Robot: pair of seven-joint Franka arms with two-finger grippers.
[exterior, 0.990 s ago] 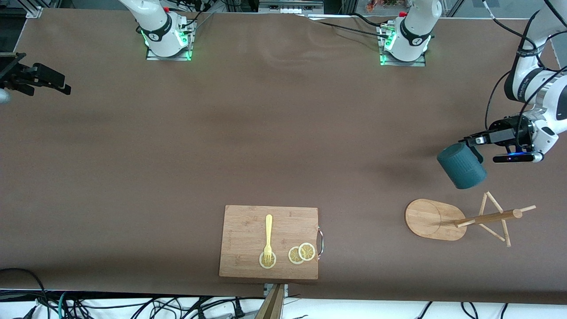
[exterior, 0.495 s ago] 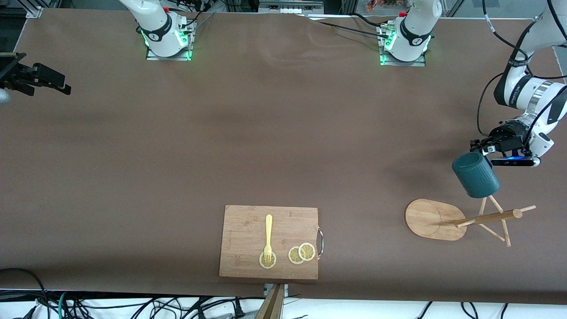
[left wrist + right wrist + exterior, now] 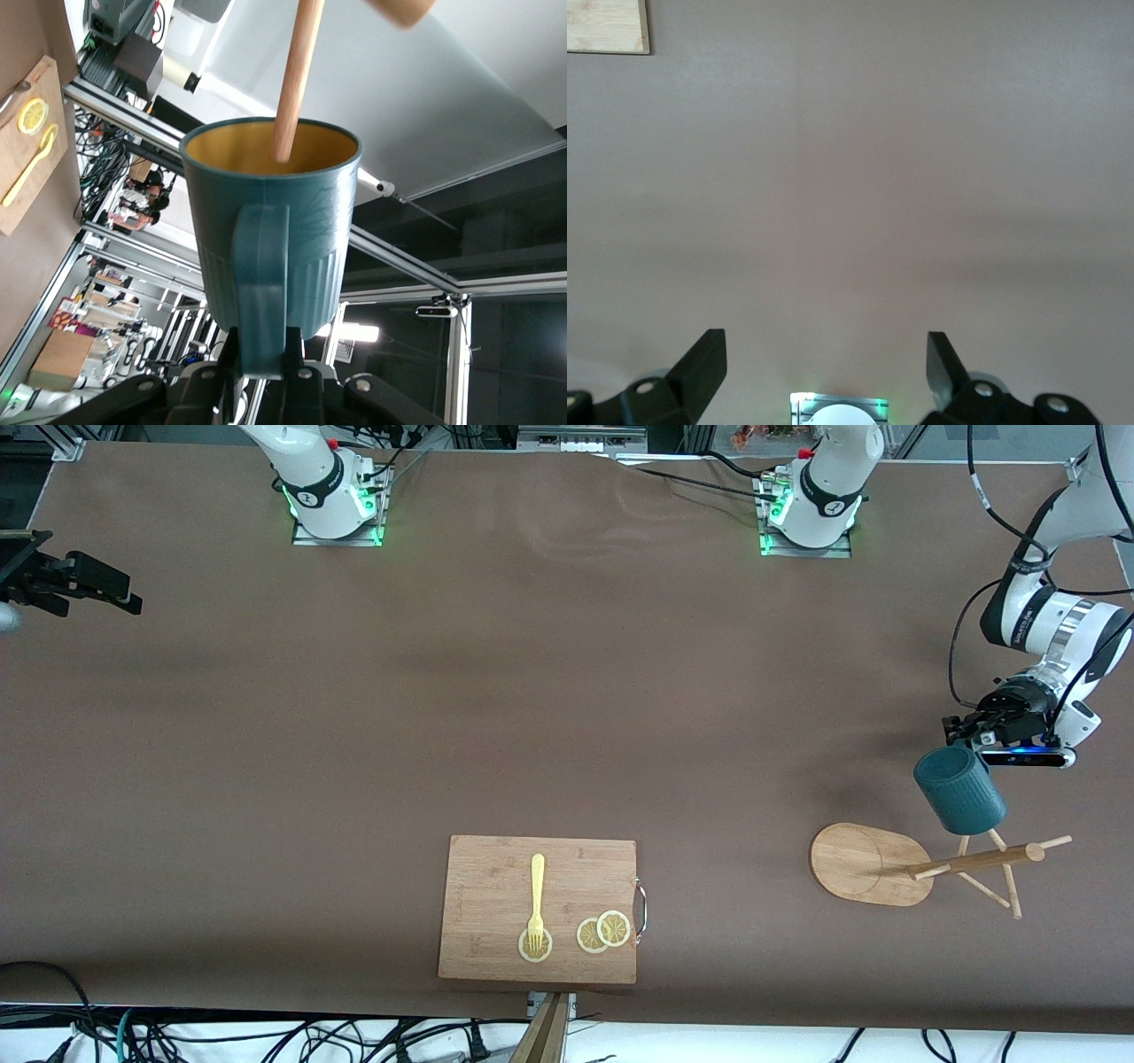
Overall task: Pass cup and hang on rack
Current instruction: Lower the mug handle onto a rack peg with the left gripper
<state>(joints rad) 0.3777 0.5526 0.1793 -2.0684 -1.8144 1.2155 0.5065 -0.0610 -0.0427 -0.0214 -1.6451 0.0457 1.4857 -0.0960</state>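
Observation:
The teal cup (image 3: 959,790) hangs in the air, tilted, over the upper pegs of the bamboo rack (image 3: 864,864). My left gripper (image 3: 966,731) is shut on the cup's handle (image 3: 261,283). In the left wrist view the cup (image 3: 270,221) shows its yellow inside, and a rack peg (image 3: 297,80) crosses its mouth; whether the two touch I cannot tell. The left gripper (image 3: 261,354) clamps the handle from both sides. The rack stands at the left arm's end of the table. My right gripper (image 3: 133,602) waits open and empty over the right arm's end, also open in its wrist view (image 3: 824,354).
A wooden cutting board (image 3: 496,868) lies near the table's front edge, midway along it, with a yellow fork (image 3: 536,899) and lemon slices (image 3: 602,932) on it. Its corner (image 3: 607,27) shows in the right wrist view. The bases (image 3: 332,500) of two other arms stand along the table's back edge.
My left gripper has carried the cup toward the rack, from beside it to over its upper pegs, and turned the cup more upside down. The right arm has not moved.

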